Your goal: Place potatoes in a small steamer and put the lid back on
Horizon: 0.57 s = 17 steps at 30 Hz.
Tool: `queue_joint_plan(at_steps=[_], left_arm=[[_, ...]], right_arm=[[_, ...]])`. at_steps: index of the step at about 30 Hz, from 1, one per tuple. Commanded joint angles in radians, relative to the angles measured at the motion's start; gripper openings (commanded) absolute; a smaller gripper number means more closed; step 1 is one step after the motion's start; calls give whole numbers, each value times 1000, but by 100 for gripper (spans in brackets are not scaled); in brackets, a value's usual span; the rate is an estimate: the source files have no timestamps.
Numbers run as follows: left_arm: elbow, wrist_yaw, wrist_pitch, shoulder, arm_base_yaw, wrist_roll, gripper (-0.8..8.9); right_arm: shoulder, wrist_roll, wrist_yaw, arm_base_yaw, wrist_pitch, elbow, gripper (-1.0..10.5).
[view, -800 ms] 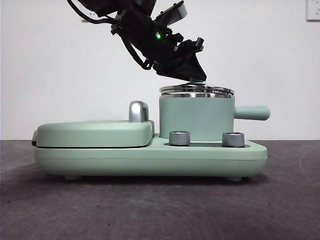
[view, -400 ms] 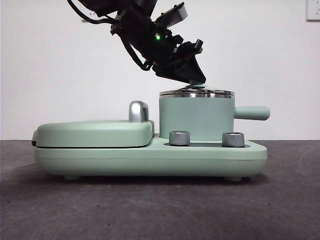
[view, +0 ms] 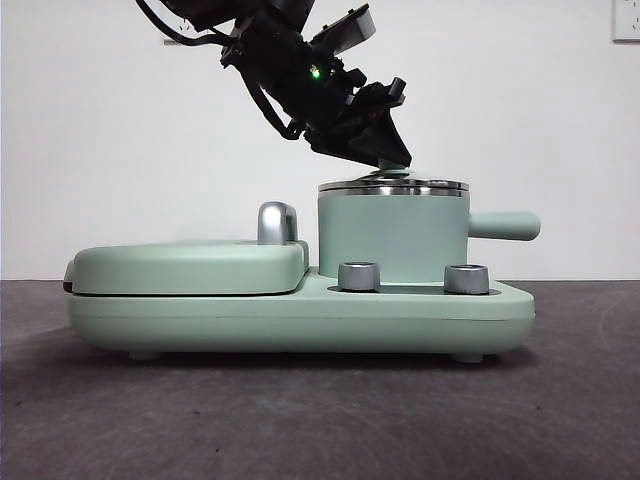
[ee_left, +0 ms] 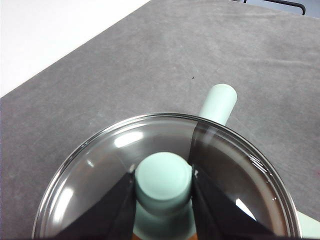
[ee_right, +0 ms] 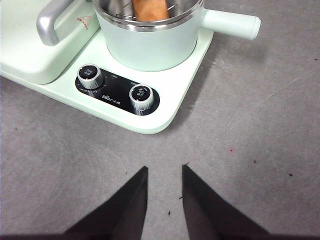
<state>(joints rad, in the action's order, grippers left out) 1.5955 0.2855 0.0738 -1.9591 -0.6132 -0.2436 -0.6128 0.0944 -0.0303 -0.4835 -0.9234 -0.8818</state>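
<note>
1. Where it sits flat on the small steamer's (view: 393, 235) steel rim, the lid (view: 393, 185) covers the potato (ee_right: 150, 8) inside.
2. Left gripper (ee_left: 164, 186): jaws clamped on the lid's green knob (ee_left: 164, 182).
3. Right gripper (ee_right: 164, 200): slightly parted, empty, above the table (ee_right: 260, 150) near the dials (ee_right: 141, 96).

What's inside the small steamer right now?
The right wrist view shows an orange-brown potato on a wire rack inside the small steamer. The glass lid sits on its rim, the left gripper shut on the knob. The pot's wall hides everything below.
</note>
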Motion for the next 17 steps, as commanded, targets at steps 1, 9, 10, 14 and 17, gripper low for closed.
queue_joint_plan(at_steps=[1, 9, 10, 14, 17], left_arm=[[23, -1, 12, -20, -8, -14, 12], [23, -1, 8, -20, -8, -15, 195], [23, -1, 8, -20, -8, -15, 230], [23, -1, 3, -19, -8, -18, 366], [23, 0, 1, -12, -8, -18, 411]], right_arm=[[-5, 11, -4, -6, 10, -7, 101], [-5, 23, -4, -6, 10, -7, 101], [-5, 23, -4, -6, 9, -7, 101], [-5, 23, -4, -6, 9, -7, 101], [-5, 23, -4, -6, 9, -7, 101]])
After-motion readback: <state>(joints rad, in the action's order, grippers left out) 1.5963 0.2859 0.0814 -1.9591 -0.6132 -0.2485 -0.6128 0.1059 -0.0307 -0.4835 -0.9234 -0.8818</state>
